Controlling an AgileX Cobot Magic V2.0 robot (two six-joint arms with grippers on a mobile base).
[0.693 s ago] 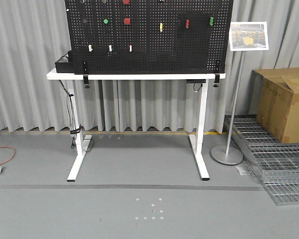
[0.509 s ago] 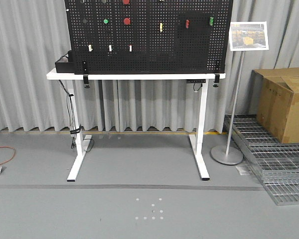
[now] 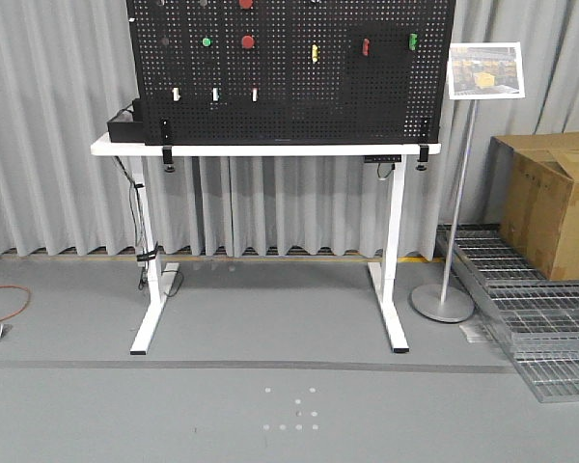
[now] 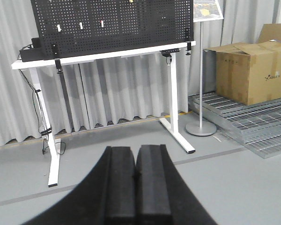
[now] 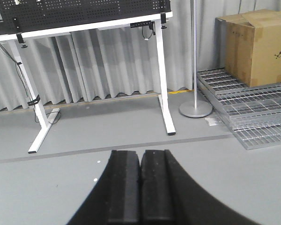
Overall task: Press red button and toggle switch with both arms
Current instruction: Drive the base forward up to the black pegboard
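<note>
A black perforated metal pegboard (image 3: 289, 96) stands upright on a white table top with white metal legs (image 3: 261, 148), well apart from both arms. Only the front-facing view shows the board's upper rows, where the red round button (image 3: 248, 41) sits just right of a small green round button (image 3: 206, 41). Below them is a row of three white-tipped toggle switches (image 3: 215, 94). The left wrist view catches that row but not the button, and the right wrist view only the board's bottom edge. At the right, a brown cardboard box (image 3: 555, 198) rests on grey metal floor grates (image 3: 540, 328); its contents cannot be seen. The left gripper (image 4: 136, 154) has its blocky black fingers pressed together on nothing, as does the right gripper (image 5: 140, 157).
</note>
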